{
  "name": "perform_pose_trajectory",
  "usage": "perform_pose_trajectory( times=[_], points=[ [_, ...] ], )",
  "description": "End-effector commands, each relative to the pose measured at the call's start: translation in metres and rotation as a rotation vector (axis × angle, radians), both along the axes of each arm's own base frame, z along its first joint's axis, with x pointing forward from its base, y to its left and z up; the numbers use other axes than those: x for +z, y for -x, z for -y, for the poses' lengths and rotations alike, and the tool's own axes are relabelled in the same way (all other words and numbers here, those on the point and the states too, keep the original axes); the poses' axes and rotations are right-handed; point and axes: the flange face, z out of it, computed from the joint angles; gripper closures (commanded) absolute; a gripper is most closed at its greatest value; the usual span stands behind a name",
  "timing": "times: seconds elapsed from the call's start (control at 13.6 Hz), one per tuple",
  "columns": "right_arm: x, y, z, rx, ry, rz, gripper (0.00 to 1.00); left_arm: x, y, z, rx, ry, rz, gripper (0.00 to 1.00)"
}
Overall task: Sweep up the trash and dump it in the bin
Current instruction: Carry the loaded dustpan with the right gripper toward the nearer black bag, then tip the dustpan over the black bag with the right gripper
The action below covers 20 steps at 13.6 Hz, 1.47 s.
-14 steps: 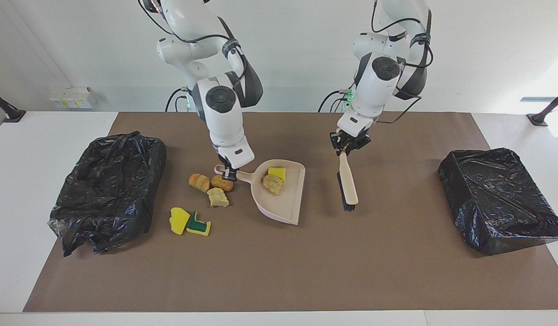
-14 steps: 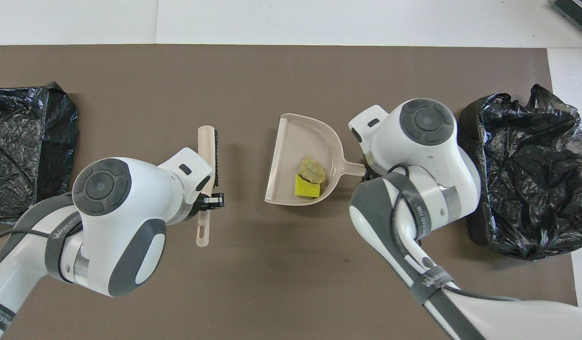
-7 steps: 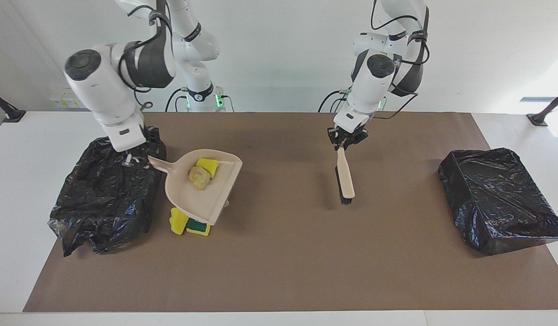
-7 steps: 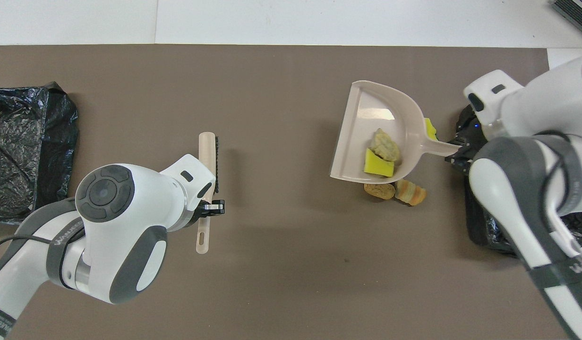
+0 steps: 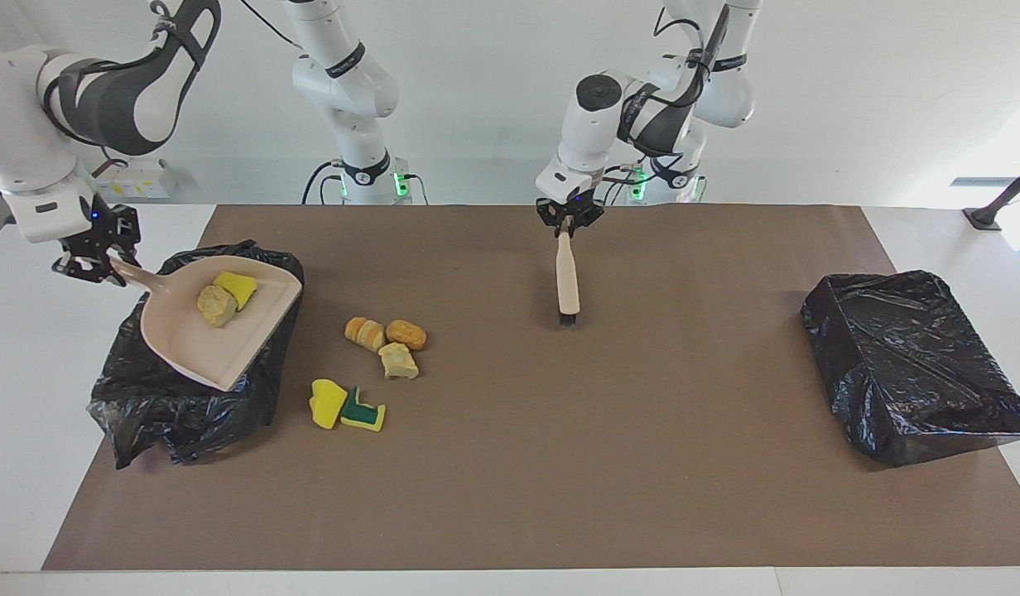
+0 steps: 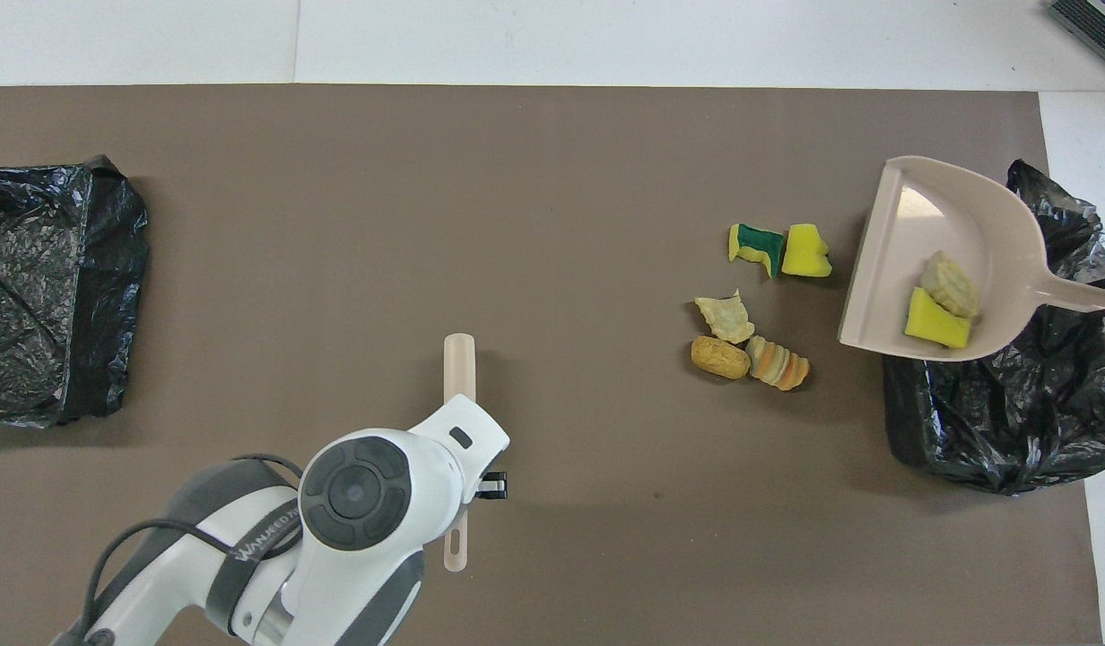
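Both arms raised, right claw (image 5: 92,263) and left claw (image 5: 569,217) clamped.

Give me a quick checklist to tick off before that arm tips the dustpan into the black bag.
1. Dustpan over the bin bag at the right arm's end: ok.
2. Right gripper shut on the dustpan's handle: ok.
3. Load aboard, a yellow sponge piece and a tan chunk: ok.
4. Bag mouth open under the pan: cannot tell.
5. Brush held by the left gripper, well away from the bag: ok.
6. Floor swept: not ok, five scraps remain on the mat.
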Motion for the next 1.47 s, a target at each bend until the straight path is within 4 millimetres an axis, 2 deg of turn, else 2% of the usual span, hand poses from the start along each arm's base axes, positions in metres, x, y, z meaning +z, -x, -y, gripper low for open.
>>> perform_pose_trajectory(
  times=[0.0, 0.07, 0.22, 0.29, 0.52, 0.59, 0.66, 0.81, 0.96, 1.1, 1.25, 1.4],
  points=[
    [0.007, -0.006, 0.007, 0.099, 0.157, -0.042, 1.00, -0.001, 0.054, 0.004, 0.046, 0.012, 0.025, 1.00],
    [0.008, -0.009, 0.004, 0.137, 0.242, -0.070, 1.00, -0.005, 0.066, 0.011, 0.053, 0.010, 0.023, 1.00],
    [0.011, -0.016, -0.005, 0.196, 0.340, -0.086, 1.00, -0.011, 0.071, 0.012, 0.055, 0.003, 0.019, 1.00],
    [0.008, -0.018, -0.009, 0.234, 0.388, -0.098, 1.00, -0.021, 0.078, 0.013, 0.040, -0.003, 0.017, 1.00],
    [0.006, -0.025, -0.031, 0.338, 0.491, -0.120, 1.00, -0.027, 0.073, 0.009, 0.053, 0.020, 0.034, 1.00],
    [0.007, -0.031, -0.042, 0.367, 0.517, -0.107, 1.00, -0.029, 0.068, 0.009, 0.052, 0.018, 0.033, 0.11],
    [0.006, -0.034, -0.049, 0.384, 0.529, -0.104, 1.00, -0.029, 0.059, 0.009, 0.070, 0.010, 0.026, 0.00],
    [0.006, -0.034, -0.049, 0.384, 0.530, -0.105, 1.00, -0.014, 0.022, 0.000, 0.135, 0.010, 0.023, 0.00],
    [0.006, -0.034, -0.049, 0.385, 0.532, -0.105, 1.00, 0.012, -0.029, -0.018, 0.122, 0.010, 0.020, 0.00],
    [0.012, -0.033, -0.048, 0.377, 0.535, -0.104, 1.00, 0.030, -0.087, -0.045, 0.130, 0.002, 0.006, 0.00],
    [0.040, -0.025, -0.051, 0.345, 0.538, -0.064, 1.00, 0.041, -0.138, -0.073, 0.109, 0.010, 0.012, 0.00],
    [0.069, -0.012, -0.058, 0.229, 0.508, -0.023, 1.00, 0.059, -0.189, -0.118, 0.095, 0.031, 0.048, 0.00]
  ],
)
